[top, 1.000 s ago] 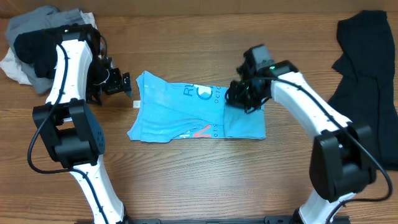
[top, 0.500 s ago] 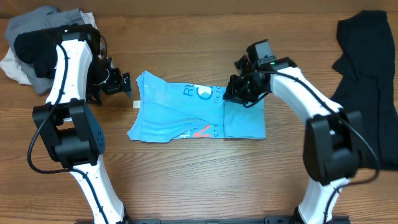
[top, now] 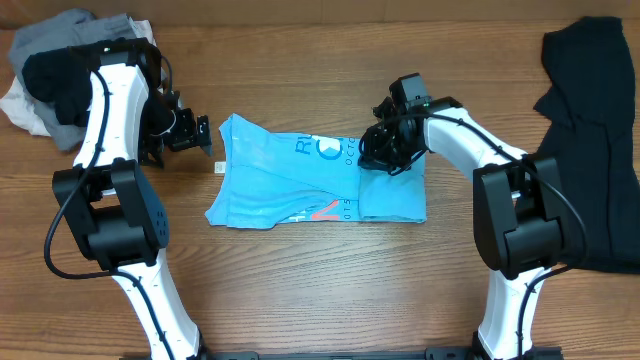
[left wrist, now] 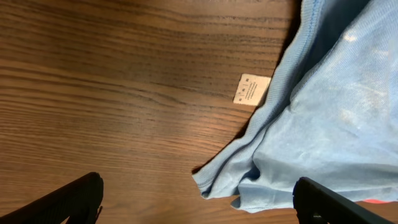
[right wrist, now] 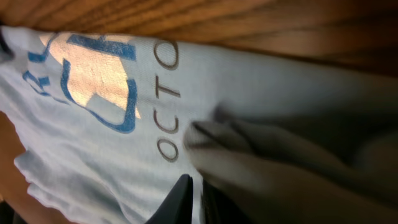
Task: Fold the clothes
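The clothes here are chiefly a sky-blue T-shirt (top: 300,185), lying partly folded and rumpled at the table's middle, its white and blue print facing up. My right gripper (top: 386,150) is down on the shirt's upper right part. In the right wrist view its jaws (right wrist: 196,200) are pressed together on a raised fold of the shirt (right wrist: 93,130), beside the lettering. My left gripper (top: 202,136) hangs open just left of the shirt's upper left corner. The left wrist view has its fingers (left wrist: 68,202) wide apart, the shirt's hem (left wrist: 249,174) between them but untouched.
A large black garment (top: 590,130) is spread over the table's right side. A heap of grey, black and white clothes (top: 50,70) sits at the back left behind my left arm. A small white tag (left wrist: 250,89) lies on the wood by the shirt's edge.
My right arm has swung in and its gripper has come down onto the shirt, jaws tightening a little. The left arm and the shirt's outline look unchanged.
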`<state>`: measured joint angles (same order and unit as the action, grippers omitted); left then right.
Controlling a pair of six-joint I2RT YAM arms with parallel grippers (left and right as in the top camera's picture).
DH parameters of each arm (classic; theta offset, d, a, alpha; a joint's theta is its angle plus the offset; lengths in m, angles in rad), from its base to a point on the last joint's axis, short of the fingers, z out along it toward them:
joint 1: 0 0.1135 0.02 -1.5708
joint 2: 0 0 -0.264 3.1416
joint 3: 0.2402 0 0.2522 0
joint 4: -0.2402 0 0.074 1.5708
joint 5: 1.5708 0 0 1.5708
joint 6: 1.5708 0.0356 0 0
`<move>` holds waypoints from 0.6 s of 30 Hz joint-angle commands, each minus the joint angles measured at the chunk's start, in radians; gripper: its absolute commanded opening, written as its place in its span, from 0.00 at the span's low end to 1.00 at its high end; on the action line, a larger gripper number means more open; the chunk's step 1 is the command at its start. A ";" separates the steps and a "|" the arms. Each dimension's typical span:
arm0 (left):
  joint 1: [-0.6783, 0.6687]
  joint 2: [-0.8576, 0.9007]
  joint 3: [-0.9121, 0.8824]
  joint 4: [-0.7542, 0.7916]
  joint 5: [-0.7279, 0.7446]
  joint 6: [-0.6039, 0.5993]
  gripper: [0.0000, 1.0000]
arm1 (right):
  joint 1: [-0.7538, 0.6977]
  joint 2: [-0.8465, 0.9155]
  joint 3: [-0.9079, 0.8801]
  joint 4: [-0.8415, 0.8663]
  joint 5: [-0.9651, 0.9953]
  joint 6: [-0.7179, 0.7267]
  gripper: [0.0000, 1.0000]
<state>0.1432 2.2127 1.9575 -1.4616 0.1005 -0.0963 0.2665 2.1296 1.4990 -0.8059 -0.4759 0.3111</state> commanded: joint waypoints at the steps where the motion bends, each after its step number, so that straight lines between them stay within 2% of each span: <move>1: -0.009 -0.003 0.014 0.004 0.005 0.023 1.00 | -0.027 -0.048 0.110 -0.063 0.030 -0.035 0.11; 4: -0.009 -0.003 0.014 0.005 0.005 0.022 1.00 | -0.035 -0.090 0.202 -0.183 0.030 -0.063 0.14; 5: -0.009 -0.003 0.014 0.005 0.005 0.022 1.00 | -0.038 -0.105 0.230 -0.222 0.030 -0.071 0.16; 6: -0.009 -0.003 0.014 0.005 0.005 0.023 1.00 | -0.041 -0.120 0.256 -0.262 0.031 -0.077 0.23; 7: -0.009 -0.003 0.014 0.005 0.005 0.023 1.00 | -0.045 -0.132 0.277 -0.298 0.031 -0.081 0.37; 11: -0.009 -0.003 0.011 0.024 0.005 0.023 1.00 | -0.068 -0.166 0.298 -0.365 0.035 -0.080 0.80; 12: -0.009 -0.003 0.006 0.035 0.005 0.023 1.00 | -0.075 -0.167 0.298 -0.376 0.046 -0.080 0.98; 16: -0.009 0.006 0.000 0.077 0.009 0.024 1.00 | -0.099 -0.167 0.296 -0.400 0.119 -0.076 1.00; 18: -0.006 0.018 0.000 0.111 0.075 0.077 1.00 | -0.111 -0.167 0.296 -0.409 0.124 -0.076 1.00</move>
<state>0.1432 2.2127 1.9568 -1.3724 0.1097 -0.0853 0.1749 1.9682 1.7855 -1.2098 -0.3969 0.2390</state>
